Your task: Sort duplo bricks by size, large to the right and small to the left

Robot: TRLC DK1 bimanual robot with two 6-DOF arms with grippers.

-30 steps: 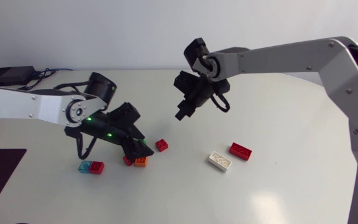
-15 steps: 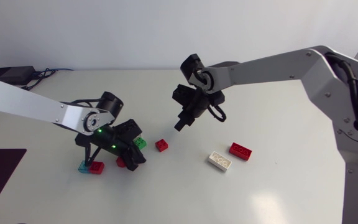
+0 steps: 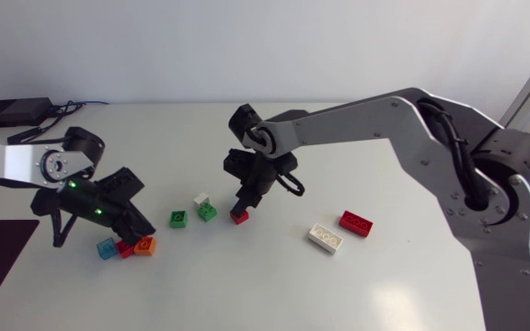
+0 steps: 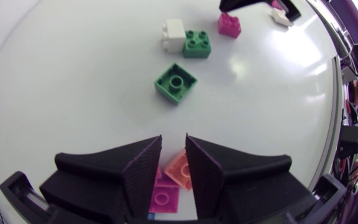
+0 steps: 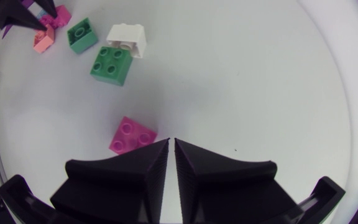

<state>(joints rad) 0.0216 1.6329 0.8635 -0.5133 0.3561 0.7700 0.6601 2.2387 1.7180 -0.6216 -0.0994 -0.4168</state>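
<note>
Left gripper (image 4: 174,142), fingers slightly spread, hovers over the orange brick (image 4: 179,176) among the small ones. Right gripper (image 5: 172,144), fingers pressed together, sits beside the red brick (image 5: 131,137), probably to nudge it left.

The head view looked down at a slant from above the table (image 3: 385,294), far enough back to take in both arms. The left wrist view sat just behind the left gripper (image 4: 173,163), low and close over the table, and faced across toward the right gripper (image 3: 242,206). The right wrist view looked steeply down past its own gripper, close over the red brick (image 5: 131,136), and faced back toward the left one. All three views shared the white brick (image 3: 201,199) and the green bricks (image 4: 175,83) lying between the grippers.
</note>
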